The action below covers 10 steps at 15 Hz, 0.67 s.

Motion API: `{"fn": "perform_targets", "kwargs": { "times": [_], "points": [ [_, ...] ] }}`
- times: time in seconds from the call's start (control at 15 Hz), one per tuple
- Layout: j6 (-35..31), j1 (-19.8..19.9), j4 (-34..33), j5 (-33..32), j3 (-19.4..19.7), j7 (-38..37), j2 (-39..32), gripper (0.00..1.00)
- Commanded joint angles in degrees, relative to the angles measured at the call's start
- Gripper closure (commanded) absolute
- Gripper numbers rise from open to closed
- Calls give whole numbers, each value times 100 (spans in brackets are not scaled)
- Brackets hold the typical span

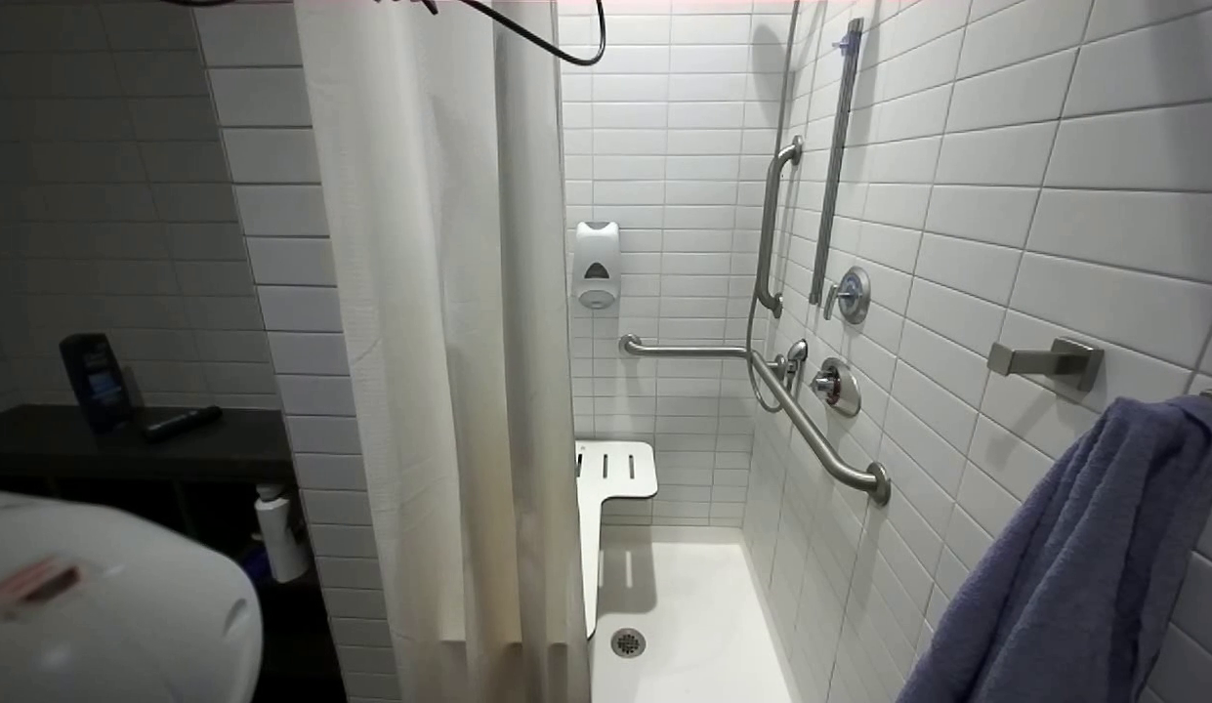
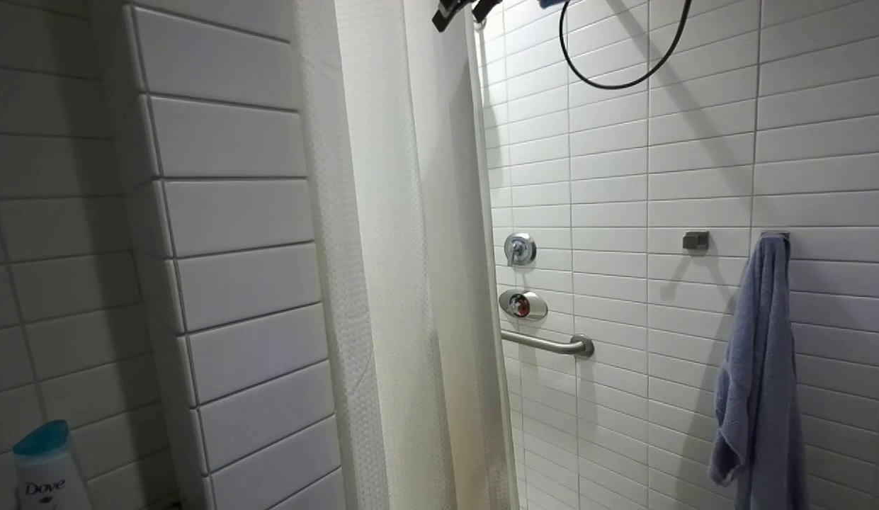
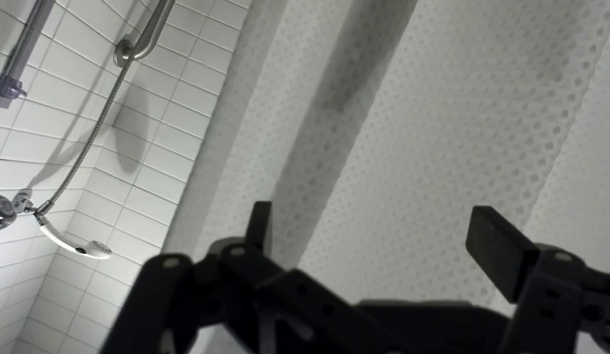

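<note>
Wrist view: gripper (image 3: 376,231) spread wide, empty, near curtain (image 3: 432,162); shower head (image 3: 94,250) only here. Towel (image 1: 1065,566) only in exterior views.

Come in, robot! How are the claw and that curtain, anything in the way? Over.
Gripper open, holding nothing. Shower curtain ahead, hanging, ungripped. Black cable looped in an exterior view; can't tell if it obstructs.

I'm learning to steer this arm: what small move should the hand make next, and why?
I'd probably ease the hand slowly toward the shower curtain. In the wrist view its jaws stand wide apart with nothing gripped, and the curtain lies beyond them; the gap is hard to judge, so go gently.
</note>
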State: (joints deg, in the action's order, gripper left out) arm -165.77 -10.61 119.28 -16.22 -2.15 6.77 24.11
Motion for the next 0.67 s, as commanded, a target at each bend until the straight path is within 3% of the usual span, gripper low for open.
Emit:
{"fn": "perform_targets", "kwargs": {
  "times": [0.0, 0.07, 0.2, 0.53, 0.6],
  "points": [
    [-5, 26, -114, 326, 35, 348, -156, 0],
    [-38, -7, -115, 412, 72, 413, -188, 0],
    [-89, -34, -129, 544, 103, 526, -240, 26],
    [-79, -295, -171, 610, 302, 688, -309, 63],
    [-79, -361, -185, 598, 335, 728, -315, 52]
  ]
}}
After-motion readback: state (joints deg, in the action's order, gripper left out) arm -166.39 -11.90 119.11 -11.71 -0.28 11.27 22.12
